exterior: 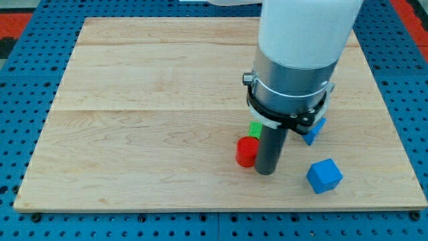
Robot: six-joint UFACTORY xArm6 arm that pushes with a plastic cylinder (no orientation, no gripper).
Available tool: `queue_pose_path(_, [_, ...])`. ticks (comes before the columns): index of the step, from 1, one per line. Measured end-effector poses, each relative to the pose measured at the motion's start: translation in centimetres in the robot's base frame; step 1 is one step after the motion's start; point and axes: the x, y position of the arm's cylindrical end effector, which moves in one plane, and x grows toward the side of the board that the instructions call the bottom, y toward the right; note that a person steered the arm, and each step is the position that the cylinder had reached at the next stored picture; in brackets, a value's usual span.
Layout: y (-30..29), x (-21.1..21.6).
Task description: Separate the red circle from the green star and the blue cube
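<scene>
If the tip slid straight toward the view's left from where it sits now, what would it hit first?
My tip sits just right of the red circle, apparently touching it, so it would meet that first. The green star lies just behind, likely off that line.

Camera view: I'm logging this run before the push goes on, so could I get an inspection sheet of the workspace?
Surface: pale wooden board, flat, on a blue pegboard.
Job's things: red circle block touching my tip's left side; green star block just above it, partly hidden; blue cube apart at lower right.
Clutter: second blue block, partly hidden by the arm, shape unclear.
Grippers: none; my tip is down on the board beside the red circle.
Cables: nothing seen.
Surroundings: red pegboard at top corners.
</scene>
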Motion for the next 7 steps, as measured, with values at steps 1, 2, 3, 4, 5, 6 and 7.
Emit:
queue_pose_path(1, [-5.5, -2.1])
queue_pose_path(2, [-6.4, -6.6])
queue_pose_path(3, [-1.0, -7.0])
queue_pose_path(4, [3.6, -4.9])
queue_pose_path(5, [3.1, -4.3])
queue_pose_path(6, [2.7, -3.7])
queue_pose_path(7, [4.1, -3.3])
